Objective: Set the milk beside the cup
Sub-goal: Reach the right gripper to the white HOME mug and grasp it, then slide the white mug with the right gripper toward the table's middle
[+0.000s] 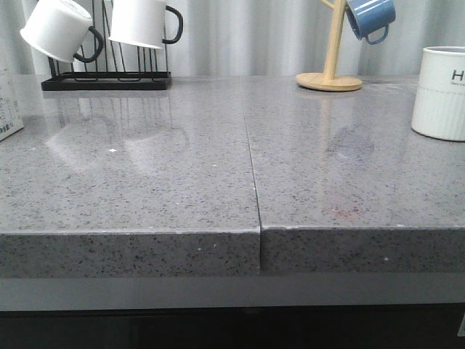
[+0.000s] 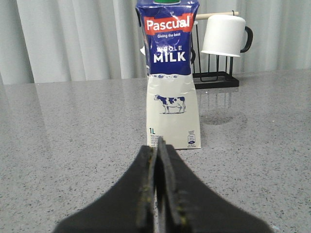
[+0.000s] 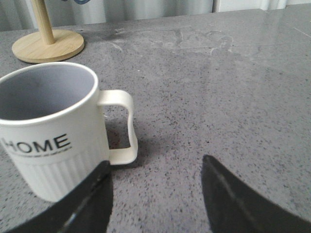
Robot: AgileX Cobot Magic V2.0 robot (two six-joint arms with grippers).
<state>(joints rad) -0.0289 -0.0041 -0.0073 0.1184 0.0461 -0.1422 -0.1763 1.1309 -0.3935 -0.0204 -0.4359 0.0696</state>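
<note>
The milk carton stands upright on the grey counter, white below with a dark blue "WHOLE MILK" top and a cow picture. Only its edge shows at the far left of the front view. My left gripper is shut and empty, a short way in front of the carton. The white ribbed "HOME" cup with its loop handle stands at the far right of the counter. My right gripper is open and empty, right beside the cup's handle. Neither gripper shows in the front view.
A black rack with black-handled white mugs stands at the back left, behind the carton. A wooden mug tree with a blue mug stands at the back right. A seam runs down the counter's middle.
</note>
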